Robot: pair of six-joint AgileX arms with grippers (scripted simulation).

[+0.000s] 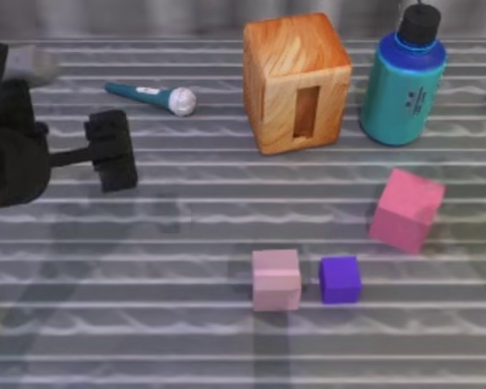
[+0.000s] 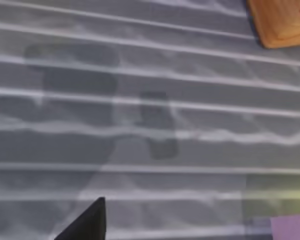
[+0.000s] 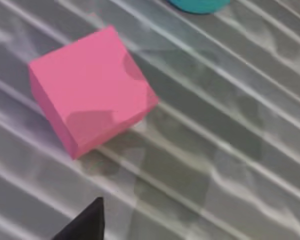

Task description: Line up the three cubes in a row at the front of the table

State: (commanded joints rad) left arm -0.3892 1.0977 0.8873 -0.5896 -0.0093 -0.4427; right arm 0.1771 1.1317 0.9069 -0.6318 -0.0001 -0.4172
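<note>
The pale pink cube [image 1: 276,279] and the small purple cube [image 1: 340,279] are placed side by side, near but apart, at about 6 o'clock on the counter [image 1: 146,324], toward its front. The hot pink cube [image 1: 407,210] is set apart from them, at about 4 o'clock, further back and turned at an angle to the stripes. It is judged that this cube must be brought forward into the row.

The left end effector [image 1: 112,151] is held at 9 o'clock, well apart from all cubes; whether it is released or clenched cannot be told. In the right wrist view the hot pink cube [image 3: 90,87] is seen close below that camera, so the right arm is judged the nearer one. The right end effector itself is only partly shown.
</note>
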